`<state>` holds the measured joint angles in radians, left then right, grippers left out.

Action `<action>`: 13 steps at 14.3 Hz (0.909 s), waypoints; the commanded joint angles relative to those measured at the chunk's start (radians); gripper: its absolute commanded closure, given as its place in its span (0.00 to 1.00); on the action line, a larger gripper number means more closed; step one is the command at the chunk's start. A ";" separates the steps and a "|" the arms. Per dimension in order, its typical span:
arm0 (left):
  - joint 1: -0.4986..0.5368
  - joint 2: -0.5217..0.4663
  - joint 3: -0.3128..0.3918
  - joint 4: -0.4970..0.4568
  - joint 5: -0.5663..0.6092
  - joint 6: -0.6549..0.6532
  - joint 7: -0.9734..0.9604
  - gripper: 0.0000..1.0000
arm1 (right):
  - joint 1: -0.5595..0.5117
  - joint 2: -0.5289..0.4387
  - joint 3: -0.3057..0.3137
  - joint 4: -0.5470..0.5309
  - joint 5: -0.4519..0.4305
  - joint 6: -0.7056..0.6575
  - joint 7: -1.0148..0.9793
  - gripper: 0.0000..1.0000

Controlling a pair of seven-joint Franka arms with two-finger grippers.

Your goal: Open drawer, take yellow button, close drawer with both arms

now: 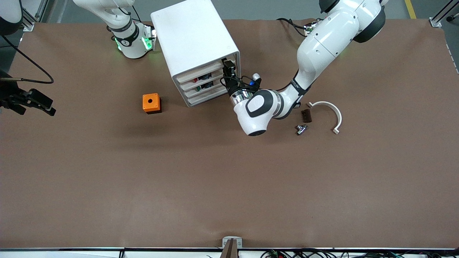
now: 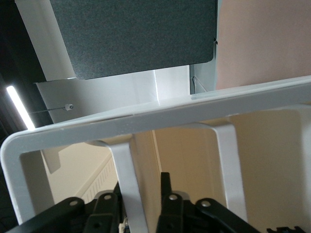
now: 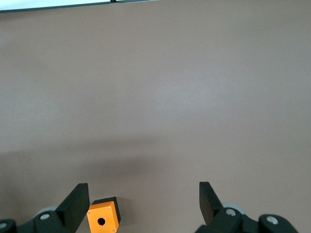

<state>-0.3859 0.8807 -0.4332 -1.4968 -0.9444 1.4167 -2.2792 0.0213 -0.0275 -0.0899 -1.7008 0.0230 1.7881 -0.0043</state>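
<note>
A white cabinet holds three stacked drawers, and the top drawer sits pushed in. My left gripper is at that drawer's end toward the left arm. In the left wrist view the left gripper is closing on one leg of the white drawer handle, a black finger on each side. My right gripper hangs open and empty over the right arm's end of the table. The right gripper looks down on the table, with the orange box by one finger. The button is hidden.
An orange box with a round hole stands beside the cabinet toward the right arm's end. Toward the left arm's end lie a small dark part, a metal fitting and a white curved bracket.
</note>
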 commanded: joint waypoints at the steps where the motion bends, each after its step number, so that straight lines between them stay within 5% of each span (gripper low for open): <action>1: -0.016 -0.017 0.014 -0.008 -0.020 0.004 -0.014 0.84 | 0.000 -0.006 0.001 -0.003 0.003 0.001 -0.009 0.00; 13: 0.044 -0.028 0.016 0.003 -0.020 0.004 -0.008 0.87 | 0.019 -0.006 0.002 0.000 0.003 -0.016 0.052 0.00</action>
<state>-0.3723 0.8784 -0.4314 -1.4914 -0.9476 1.4146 -2.2810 0.0356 -0.0275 -0.0869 -1.7009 0.0230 1.7848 0.0077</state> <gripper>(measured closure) 0.877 0.000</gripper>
